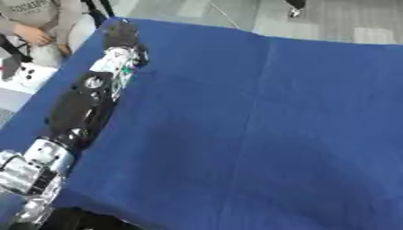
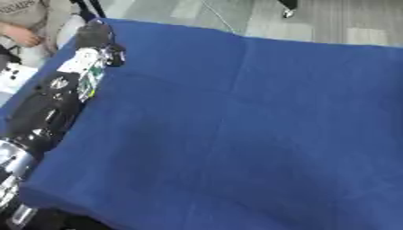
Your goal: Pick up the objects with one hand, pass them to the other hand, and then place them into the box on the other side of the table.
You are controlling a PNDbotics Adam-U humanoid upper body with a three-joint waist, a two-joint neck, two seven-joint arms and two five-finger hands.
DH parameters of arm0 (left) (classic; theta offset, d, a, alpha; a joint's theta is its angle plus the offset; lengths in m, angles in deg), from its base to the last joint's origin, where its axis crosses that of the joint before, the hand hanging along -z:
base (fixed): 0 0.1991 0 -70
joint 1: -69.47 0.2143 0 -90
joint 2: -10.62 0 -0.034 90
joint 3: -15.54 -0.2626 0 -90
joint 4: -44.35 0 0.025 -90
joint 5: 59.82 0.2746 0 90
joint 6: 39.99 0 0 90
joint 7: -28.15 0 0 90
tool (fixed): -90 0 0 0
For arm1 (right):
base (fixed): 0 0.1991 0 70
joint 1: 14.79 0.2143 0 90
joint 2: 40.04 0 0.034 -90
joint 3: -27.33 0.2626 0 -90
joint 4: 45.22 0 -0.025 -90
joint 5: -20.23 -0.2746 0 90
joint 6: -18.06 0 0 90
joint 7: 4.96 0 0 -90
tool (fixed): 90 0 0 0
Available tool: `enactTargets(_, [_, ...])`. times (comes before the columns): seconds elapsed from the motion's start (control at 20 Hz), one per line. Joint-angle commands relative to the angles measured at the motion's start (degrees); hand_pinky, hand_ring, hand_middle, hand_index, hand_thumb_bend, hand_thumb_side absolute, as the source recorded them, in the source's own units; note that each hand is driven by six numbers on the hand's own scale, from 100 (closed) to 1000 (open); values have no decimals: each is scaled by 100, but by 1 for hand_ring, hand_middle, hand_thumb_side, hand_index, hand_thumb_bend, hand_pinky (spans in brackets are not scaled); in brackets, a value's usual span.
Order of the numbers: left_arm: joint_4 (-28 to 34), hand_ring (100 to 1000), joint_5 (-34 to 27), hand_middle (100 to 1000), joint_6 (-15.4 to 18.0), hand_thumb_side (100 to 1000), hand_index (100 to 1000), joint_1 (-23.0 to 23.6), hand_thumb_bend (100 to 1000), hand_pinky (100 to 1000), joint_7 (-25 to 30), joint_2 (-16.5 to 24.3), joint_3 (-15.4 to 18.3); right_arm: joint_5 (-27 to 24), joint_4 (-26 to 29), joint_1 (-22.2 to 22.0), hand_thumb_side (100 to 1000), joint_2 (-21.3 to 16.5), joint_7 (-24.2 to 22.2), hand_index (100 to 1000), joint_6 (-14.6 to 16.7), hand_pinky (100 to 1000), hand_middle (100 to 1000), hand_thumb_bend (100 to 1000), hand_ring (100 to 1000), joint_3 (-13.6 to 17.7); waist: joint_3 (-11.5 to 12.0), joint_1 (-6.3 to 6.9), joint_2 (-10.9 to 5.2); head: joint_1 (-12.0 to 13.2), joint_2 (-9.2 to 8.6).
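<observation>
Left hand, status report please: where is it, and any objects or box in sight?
Left hand stretched to the far left corner of the blue cloth, fingers unreadable. Right hand out of view. No objects or box showing. Nothing in the way.

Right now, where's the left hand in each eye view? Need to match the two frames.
Left eye view: the left hand sits near the top left, at the far left corner of the blue cloth; the pose of its digits is unclear.
Right eye view: the same hand is closer to the top-left corner, at the cloth's far left edge.
Shared landmark: the fold crease in the cloth, running from the far edge toward the near edge.
</observation>
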Motion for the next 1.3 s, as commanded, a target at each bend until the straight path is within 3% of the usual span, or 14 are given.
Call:
enactTargets(0.05, [117,884,191,882,39,362,966,-37,246,872,733,323,105,-26,118,15,470,-156,4,935,-14,946,843,100,982,44,18,15,-162,-17,-5])
enactTargets(0.15, [212,888,240,893,17,483,975,34,236,872,973,370,173,-20,118,7,470,-160,4,935,-22,946,843,100,981,48,23,17,-169,-26,-3])
enactTargets(0.55, [1174,876,-86,883,317,520,977,561,280,851,2068,858,205,0,118,-45,470,-201,31,935,-61,945,843,100,981,71,112,60,-225,-91,56])
enactTargets(0.8, [1301,870,-99,882,533,576,973,784,348,837,2857,966,219,-9,118,-61,470,-233,35,935,-78,945,843,100,980,77,155,93,-271,-104,81])
enactTargets(1.0, [1242,869,38,885,640,555,972,924,398,827,3246,980,220,-14,118,-72,470,-242,35,935,-76,945,843,100,980,78,155,99,-287,-98,88])
enactTargets(1.3, [1116,857,175,876,643,495,965,1027,401,825,3406,965,290,-11,118,-90,470,-242,35,935,-80,945,843,100,980,85,153,94,-291,-81,98])
